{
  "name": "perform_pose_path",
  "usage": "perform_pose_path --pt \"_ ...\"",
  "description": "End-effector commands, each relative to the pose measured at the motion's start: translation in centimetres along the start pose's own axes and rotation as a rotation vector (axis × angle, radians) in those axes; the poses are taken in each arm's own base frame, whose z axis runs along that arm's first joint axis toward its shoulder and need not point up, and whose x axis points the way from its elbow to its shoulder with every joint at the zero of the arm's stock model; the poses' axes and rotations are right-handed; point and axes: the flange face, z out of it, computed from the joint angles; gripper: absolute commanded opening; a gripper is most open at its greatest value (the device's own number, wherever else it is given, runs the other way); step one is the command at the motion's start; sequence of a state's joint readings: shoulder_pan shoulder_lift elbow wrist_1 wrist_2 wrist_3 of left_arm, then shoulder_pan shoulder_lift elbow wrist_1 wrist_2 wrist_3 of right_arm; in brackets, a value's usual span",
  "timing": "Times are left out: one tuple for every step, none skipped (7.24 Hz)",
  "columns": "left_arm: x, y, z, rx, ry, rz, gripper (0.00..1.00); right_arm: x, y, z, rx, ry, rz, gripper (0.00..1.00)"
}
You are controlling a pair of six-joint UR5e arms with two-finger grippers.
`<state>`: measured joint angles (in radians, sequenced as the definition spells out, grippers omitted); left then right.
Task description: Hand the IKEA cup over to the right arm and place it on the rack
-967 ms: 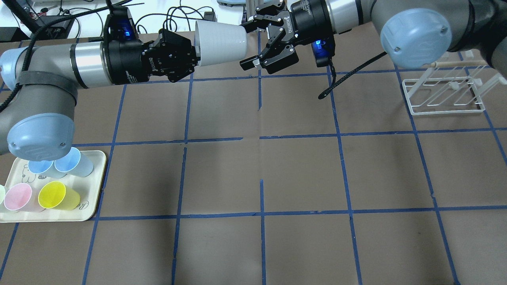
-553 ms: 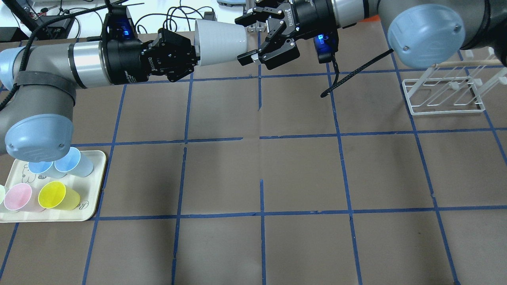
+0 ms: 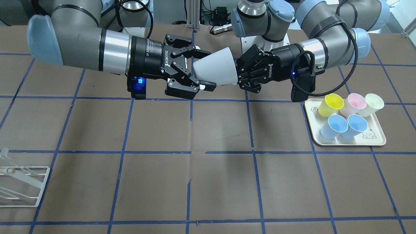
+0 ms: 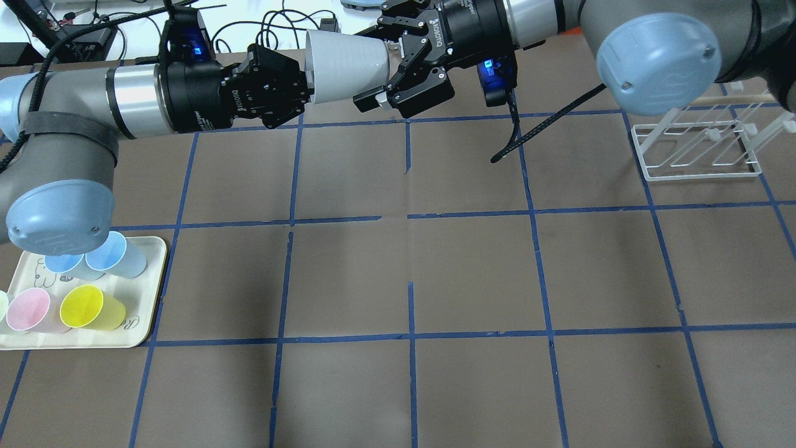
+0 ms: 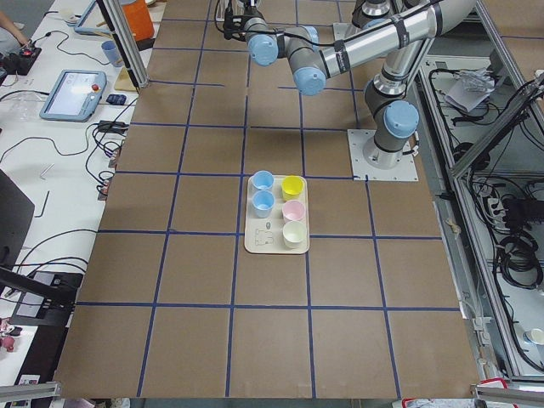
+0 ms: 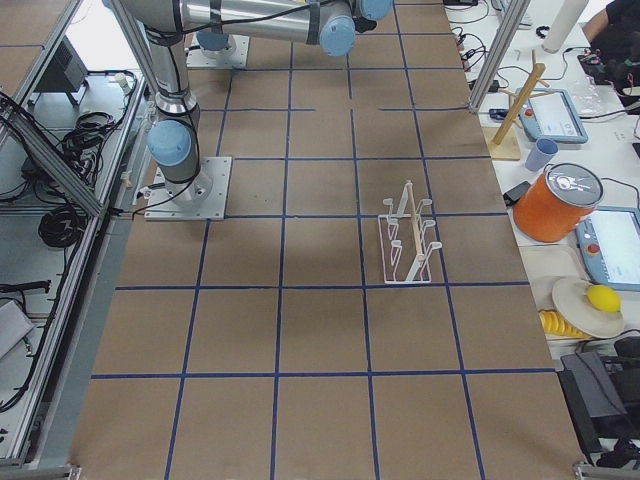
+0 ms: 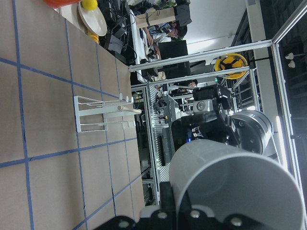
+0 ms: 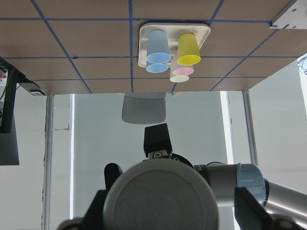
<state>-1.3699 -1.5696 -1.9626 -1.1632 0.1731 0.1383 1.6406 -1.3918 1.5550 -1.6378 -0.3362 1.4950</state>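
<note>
The grey IKEA cup [image 4: 345,65] is held level above the table's far edge. My left gripper [image 4: 305,87] is shut on its wide rim end; both also show in the front view, the cup [image 3: 216,70] and the gripper [image 3: 240,72]. My right gripper [image 4: 370,65] is open, with its fingers above and below the cup's narrow base end [image 3: 206,69]. In the right wrist view the cup's base [image 8: 165,191] fills the space between the fingers [image 8: 249,201]. The white wire rack [image 4: 696,149] stands on the table at the right.
A cream tray [image 4: 152,274] holds blue, pink, yellow and cream cups at the near left, under my left elbow. A black spike [image 4: 528,134] hangs off my right wrist. The rack also shows in the front view [image 3: 19,185].
My right gripper has moved left, and its open fingers now straddle the cup's base end. My left gripper and the cup have stayed in place.
</note>
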Motion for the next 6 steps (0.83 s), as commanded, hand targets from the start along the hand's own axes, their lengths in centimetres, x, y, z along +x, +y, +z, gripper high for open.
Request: perform_pose_path --pt "0.0 0.0 0.0 0.000 0.001 -0.035 0.74 0.0 0.1 0.0 -0.002 0.000 -0.001 0.08" --pt "0.0 0.0 0.0 0.000 0.001 -0.040 0.77 -0.1 0.4 -0.1 -0.005 -0.002 -0.006 0.00" --pt "0.0 0.0 0.0 0.000 0.001 -0.045 0.84 -0.2 0.4 -0.3 -0.012 -0.007 -0.006 0.00" --pt "0.1 0.1 0.0 0.000 0.001 -0.042 0.93 -0.5 -0.1 -1.1 -0.010 -0.020 0.004 0.00" --pt "0.2 0.1 -0.1 0.002 -0.005 -0.042 1.00 -0.9 -0.8 -1.9 0.003 -0.033 0.011 0.00" --pt "0.5 -0.1 -0.3 0.006 -0.008 -0.107 1.00 -1.3 -1.9 -3.5 0.039 -0.056 0.030 0.00"
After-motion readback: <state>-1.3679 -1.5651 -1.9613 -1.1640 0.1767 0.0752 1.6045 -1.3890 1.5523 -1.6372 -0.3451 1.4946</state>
